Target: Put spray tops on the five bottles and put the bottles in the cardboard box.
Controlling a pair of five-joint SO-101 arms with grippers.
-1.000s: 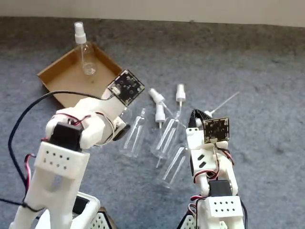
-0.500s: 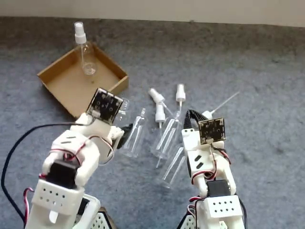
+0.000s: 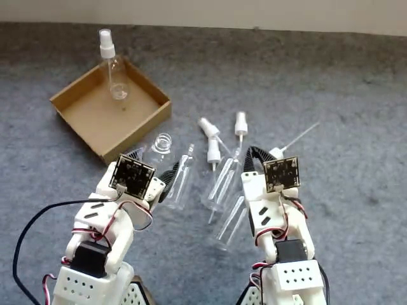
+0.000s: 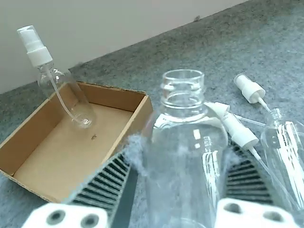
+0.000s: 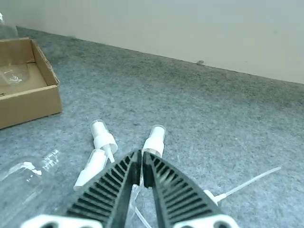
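Left fingers [image 4: 110,186] clamp an uncapped clear bottle [image 4: 184,137] by its body, its open neck rising clear above them. Right fingers [image 5: 118,187] are pressed together on nothing, their tips just short of three white spray tops [image 5: 154,137] lying loose on the grey tabletop [image 3: 356,82]. A fourth top [image 3: 277,152], its dip tube trailing away, lies just beside the right fingers. Three more open bottles [image 3: 180,176] lie on their sides between the two sets of fingers. Beyond the left fingers sits the cardboard box [image 3: 76,91], with one finished bottle [image 3: 114,76] leaning against its far wall.

The step in hand appears to be capping the held bottle. Doing it well likely means the right fingers part and take one top by its white head, not the thin tube, leaving the tube free to lead. The tube should enter the neck first, then the collar can seat and turn. The left fingers should keep the bottle upright and steady. The thin clear wall may flex or slip under a hard squeeze, and the tops lie close enough together that a careless approach could scatter them.
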